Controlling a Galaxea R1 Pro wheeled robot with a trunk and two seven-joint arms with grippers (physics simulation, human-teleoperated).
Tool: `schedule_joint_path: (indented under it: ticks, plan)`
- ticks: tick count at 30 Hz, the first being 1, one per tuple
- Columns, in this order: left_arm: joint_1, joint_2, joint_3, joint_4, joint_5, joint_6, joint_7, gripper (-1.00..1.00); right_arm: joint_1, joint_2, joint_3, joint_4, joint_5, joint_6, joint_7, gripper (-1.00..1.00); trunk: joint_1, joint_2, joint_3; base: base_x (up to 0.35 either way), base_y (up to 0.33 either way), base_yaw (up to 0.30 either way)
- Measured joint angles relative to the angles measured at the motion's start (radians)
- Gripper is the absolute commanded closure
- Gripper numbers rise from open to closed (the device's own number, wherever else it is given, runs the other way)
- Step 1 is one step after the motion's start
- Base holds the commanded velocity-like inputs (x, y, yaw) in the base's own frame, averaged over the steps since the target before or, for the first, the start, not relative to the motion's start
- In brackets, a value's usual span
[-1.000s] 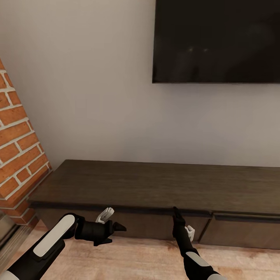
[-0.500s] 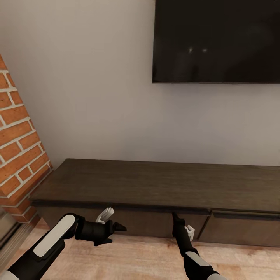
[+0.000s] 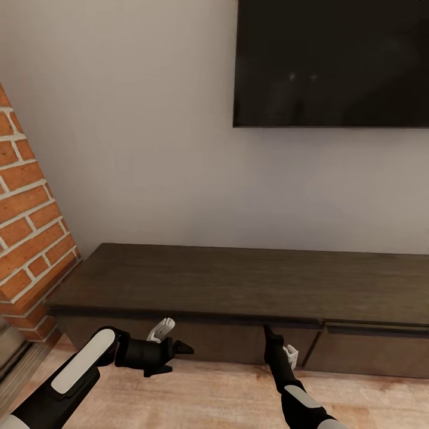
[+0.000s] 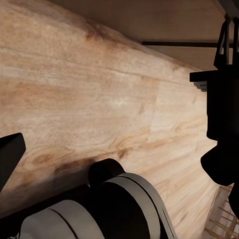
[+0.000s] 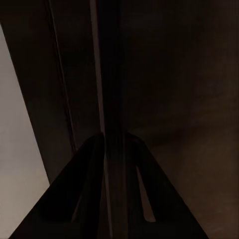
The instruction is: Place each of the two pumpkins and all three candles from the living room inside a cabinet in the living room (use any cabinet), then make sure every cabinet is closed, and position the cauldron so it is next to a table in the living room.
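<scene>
Cabinet (image 3: pixel 238 286) edge at right fingers (image 3: pixel 268 329)

One cabinet (image 3: pixel 238 286), two drawer fronts, one television (image 3: pixel 332 62), two hands

The long dark-brown cabinet (image 3: pixel 238 283) stands on the pale wood floor (image 3: pixel 208 396), backed against the wall beneath the television (image 3: pixel 332 62). Its flat top looks bare, though the dim surface makes that hard to confirm.
</scene>
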Motion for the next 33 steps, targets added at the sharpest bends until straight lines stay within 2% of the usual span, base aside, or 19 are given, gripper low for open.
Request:
schedule_joint_path:
  ticks: [13,26,33]
  plan:
    - [0.000,0.000,-0.001,0.000,0.001,0.000,0.000,-1.00,0.000,0.000,0.002,-0.001,0.001,0.002,-0.003,1.00,0.000,0.000,0.000,-0.069,0.000,0.000]
    - [0.000,0.000,-0.001,0.000,0.003,0.000,0.000,-1.00,0.000,0.000,0.014,-0.001,0.006,0.002,-0.003,1.00,0.000,0.000,0.000,-0.240,0.000,0.000]
    - [0.000,0.000,0.000,0.000,0.001,0.000,-0.001,-1.00,0.000,0.000,0.016,-0.001,0.006,0.002,-0.003,1.00,0.000,0.000,0.000,-0.065,0.000,0.000]
